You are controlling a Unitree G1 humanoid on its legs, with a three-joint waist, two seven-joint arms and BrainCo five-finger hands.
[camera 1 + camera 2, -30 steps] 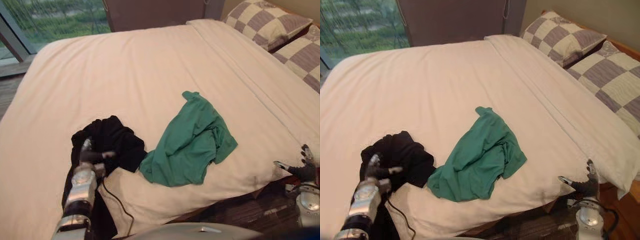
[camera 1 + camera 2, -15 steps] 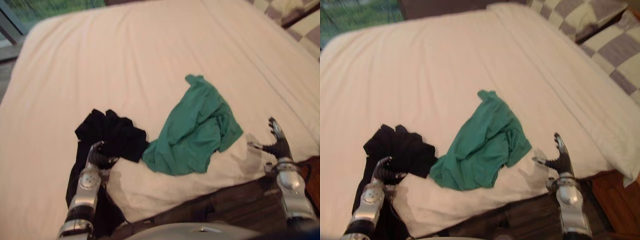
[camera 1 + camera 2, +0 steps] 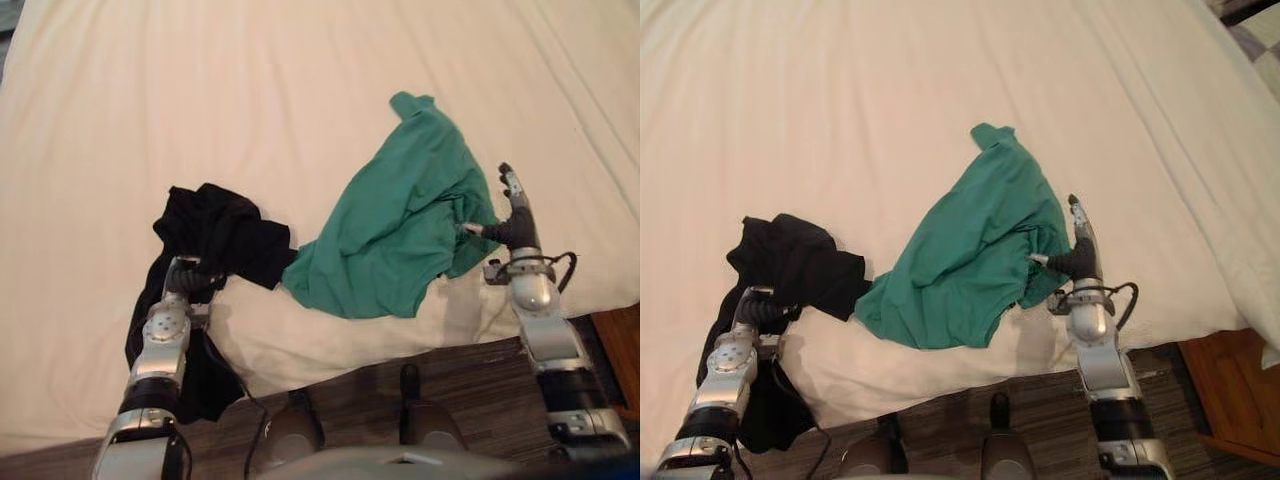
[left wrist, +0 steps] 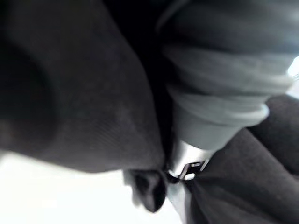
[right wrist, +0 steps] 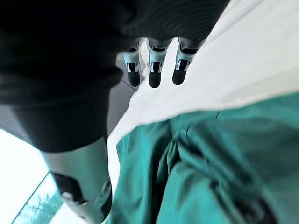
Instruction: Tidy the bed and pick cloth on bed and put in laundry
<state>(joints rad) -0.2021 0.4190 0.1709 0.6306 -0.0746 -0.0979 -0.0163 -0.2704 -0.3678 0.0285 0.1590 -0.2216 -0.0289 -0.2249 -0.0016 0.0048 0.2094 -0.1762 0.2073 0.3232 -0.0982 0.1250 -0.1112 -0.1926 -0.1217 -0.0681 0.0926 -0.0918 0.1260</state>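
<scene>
Two garments lie on the white bed (image 3: 250, 90), close to its near edge. The green cloth (image 3: 390, 240) is a teal, short-sleeved top, crumpled and spread on a slant, with deep folds on its right side and a narrow end pointing up the bed. The black cloth (image 3: 225, 235) sits to its left, bunched into a heap whose right tip touches the green cloth's lower corner; part of it trails over the mattress edge toward the wooden floor (image 3: 340, 385).

The right hand (image 3: 512, 225) is at the right border of the green cloth, fingers (image 5: 154, 70) straight and extended over the bare sheet, thumb apart and pointing into the cloth's folds; nothing is held. The left hand (image 3: 185, 283) is closed on the lower part of the black cloth, which crowds the left wrist view; it grips the fabric.
</scene>
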